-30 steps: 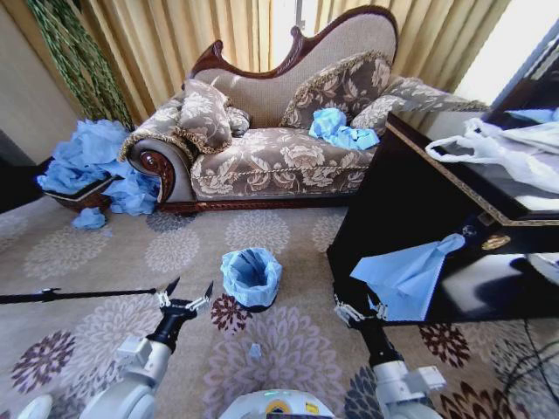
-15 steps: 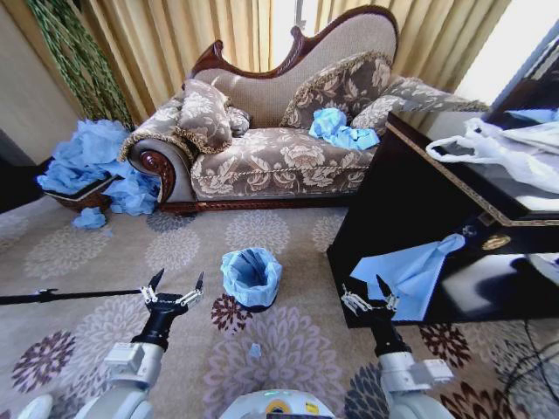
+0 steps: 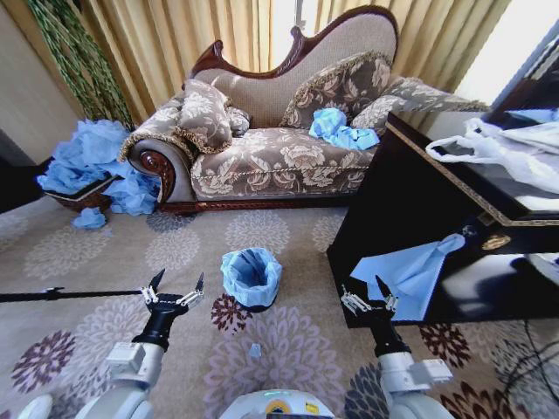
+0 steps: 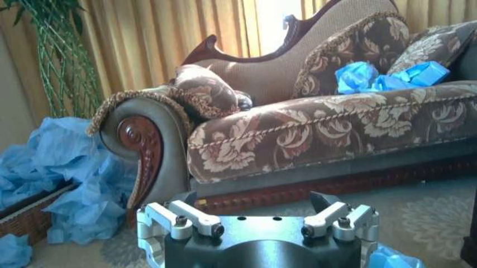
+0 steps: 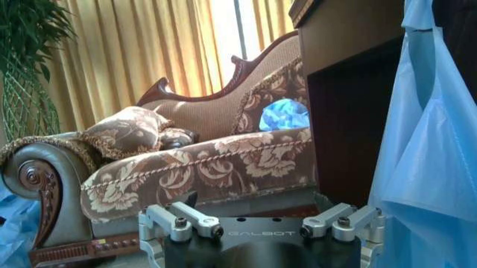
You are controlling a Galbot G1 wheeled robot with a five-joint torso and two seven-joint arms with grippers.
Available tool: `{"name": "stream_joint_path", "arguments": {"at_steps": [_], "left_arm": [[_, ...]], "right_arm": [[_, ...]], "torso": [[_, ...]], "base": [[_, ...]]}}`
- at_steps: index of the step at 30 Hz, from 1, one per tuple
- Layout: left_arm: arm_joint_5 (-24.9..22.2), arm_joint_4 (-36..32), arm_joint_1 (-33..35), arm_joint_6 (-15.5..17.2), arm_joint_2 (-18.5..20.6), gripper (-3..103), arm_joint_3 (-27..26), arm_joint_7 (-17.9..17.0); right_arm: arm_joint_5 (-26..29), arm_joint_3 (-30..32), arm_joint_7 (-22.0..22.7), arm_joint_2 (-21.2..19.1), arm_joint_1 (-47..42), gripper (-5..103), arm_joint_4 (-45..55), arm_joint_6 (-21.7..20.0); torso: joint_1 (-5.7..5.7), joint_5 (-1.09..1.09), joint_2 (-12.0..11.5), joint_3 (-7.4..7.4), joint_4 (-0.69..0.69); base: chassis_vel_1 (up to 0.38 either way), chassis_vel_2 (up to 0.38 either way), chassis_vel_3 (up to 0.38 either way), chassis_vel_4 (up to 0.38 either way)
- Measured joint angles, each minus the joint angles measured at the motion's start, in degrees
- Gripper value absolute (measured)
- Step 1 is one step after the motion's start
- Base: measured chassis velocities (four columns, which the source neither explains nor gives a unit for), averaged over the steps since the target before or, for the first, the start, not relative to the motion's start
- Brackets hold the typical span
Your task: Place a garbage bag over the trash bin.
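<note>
Right hand [image 3: 369, 299], fingers apart and empty, has let go of the flat garbage bag [image 3: 403, 272] draped over the table [image 3: 410, 188] edge just beyond it, so the grasp must be retaken. Left hand [image 3: 173, 293], also spread, waits beside the already-lined trash bin [image 3: 251, 276]; the right wrist view shows the bag hanging close alongside.

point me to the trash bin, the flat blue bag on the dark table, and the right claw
trash bin [image 3: 251, 278]: head view, on the blue liner folded over its front rim.
flat blue bag [image 3: 406, 275]: head view, middle of the sheet hanging over the table edge.
right claw [image 3: 368, 298]: head view, midway between its open fingertips.
</note>
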Motion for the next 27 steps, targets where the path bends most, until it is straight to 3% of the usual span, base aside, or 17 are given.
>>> {"name": "stream_joint_path", "arguments": {"at_steps": [27], "left_arm": [[-0.1, 0.12, -0.01, 0.02, 0.05, 100, 0.05, 0.03]], "right_arm": [[0.01, -0.06, -0.01, -0.02, 0.0, 100, -0.09, 0.01]], "torso": [[0.0, 0.0, 0.0, 0.0, 0.0]], "base": [[0.0, 0.0, 0.0, 0.0]]}}
